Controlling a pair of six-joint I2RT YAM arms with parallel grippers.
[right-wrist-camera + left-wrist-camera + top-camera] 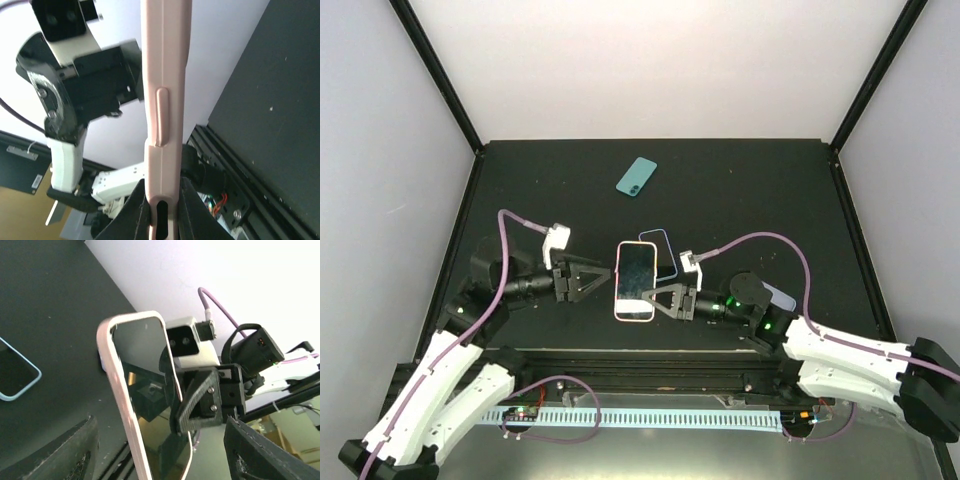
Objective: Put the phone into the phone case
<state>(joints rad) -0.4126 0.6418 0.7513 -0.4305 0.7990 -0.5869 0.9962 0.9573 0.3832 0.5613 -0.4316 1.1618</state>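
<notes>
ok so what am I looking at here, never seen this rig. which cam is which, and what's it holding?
These are two robot arms, bolted side by side at the near edge of a black table, each ending in a two-finger gripper. The wide picture comes from a fixed camera above and behind the arms. The other two come from small cameras on each wrist, looking along that arm's own fingers.

The right gripper is shut on the edge of a pink-rimmed phone and holds it up off the table. The left gripper is open at the phone's other side.

On the table lie a teal phone at the far side, untouched, and a blue-rimmed phone partly hidden behind the held one. A pale lavender case peeks out beside the right arm.
</notes>
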